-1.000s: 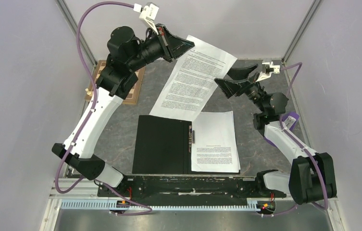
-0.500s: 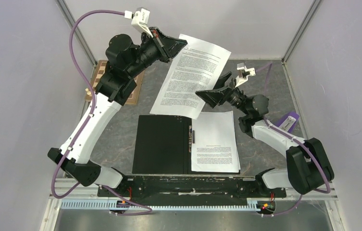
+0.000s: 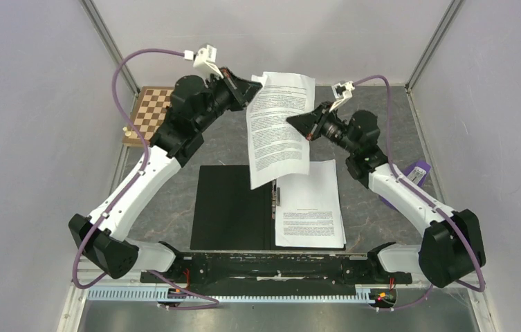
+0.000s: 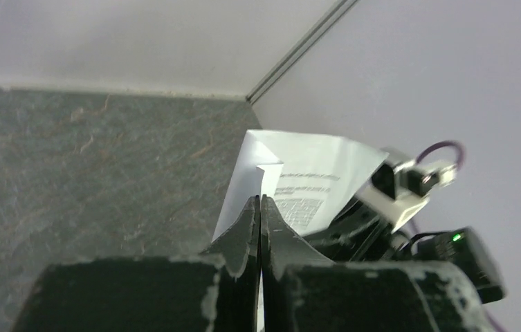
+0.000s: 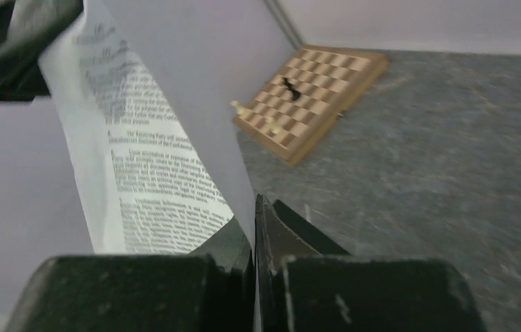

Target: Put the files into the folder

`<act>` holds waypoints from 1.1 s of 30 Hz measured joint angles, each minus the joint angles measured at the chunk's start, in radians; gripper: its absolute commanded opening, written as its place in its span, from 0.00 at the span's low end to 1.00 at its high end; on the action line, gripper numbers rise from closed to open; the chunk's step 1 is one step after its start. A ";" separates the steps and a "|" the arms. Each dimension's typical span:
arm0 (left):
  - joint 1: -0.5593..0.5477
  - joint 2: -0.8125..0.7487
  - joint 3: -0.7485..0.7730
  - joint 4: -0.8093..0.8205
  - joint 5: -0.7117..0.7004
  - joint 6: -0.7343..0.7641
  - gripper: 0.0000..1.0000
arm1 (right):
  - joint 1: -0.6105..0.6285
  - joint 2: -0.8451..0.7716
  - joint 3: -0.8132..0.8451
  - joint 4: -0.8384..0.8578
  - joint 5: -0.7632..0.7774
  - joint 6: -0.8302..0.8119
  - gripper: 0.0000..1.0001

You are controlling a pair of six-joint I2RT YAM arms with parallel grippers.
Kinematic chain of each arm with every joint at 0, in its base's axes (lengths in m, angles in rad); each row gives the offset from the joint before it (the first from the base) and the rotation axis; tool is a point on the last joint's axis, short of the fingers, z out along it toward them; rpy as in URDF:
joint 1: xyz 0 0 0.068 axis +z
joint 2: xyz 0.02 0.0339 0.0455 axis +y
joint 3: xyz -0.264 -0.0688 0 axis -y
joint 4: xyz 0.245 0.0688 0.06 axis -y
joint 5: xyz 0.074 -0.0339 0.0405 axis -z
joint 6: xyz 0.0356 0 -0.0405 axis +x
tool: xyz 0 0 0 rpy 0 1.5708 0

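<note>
Grey table point(image 3: 174, 180) lies below; my left end effector point(image 3: 260, 84) and right end effector point(image 3: 292, 123) pinch one sheet point(image 3: 278, 138) above the open folder point(image 3: 233, 207). Light, floppy paper: I'd grip opposite edges to keep it flat.

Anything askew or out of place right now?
Only the printed sheet: it hangs bent in mid-air over the open folder, pinched by the left gripper and right gripper. Nothing looks spilled or torn.
</note>
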 measured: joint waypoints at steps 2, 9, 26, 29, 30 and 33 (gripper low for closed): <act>-0.007 0.005 -0.058 0.011 -0.011 -0.023 0.02 | 0.000 0.000 0.087 -0.216 0.080 -0.078 0.00; -0.114 0.142 -0.232 0.072 -0.031 -0.105 0.02 | -0.001 -0.008 0.165 -0.726 0.338 -0.289 0.00; -0.188 0.508 -0.262 0.066 -0.029 -0.161 0.53 | -0.001 -0.031 -0.150 -0.932 0.511 -0.331 0.00; -0.185 0.510 -0.237 0.032 -0.034 -0.154 0.56 | -0.001 -0.033 -0.154 -0.929 0.521 -0.330 0.00; -0.184 0.509 -0.228 0.023 -0.035 -0.153 0.56 | -0.001 -0.033 -0.155 -0.929 0.521 -0.330 0.00; -0.180 0.494 -0.221 -0.016 -0.051 -0.144 0.58 | -0.001 -0.033 -0.155 -0.921 0.521 -0.329 0.00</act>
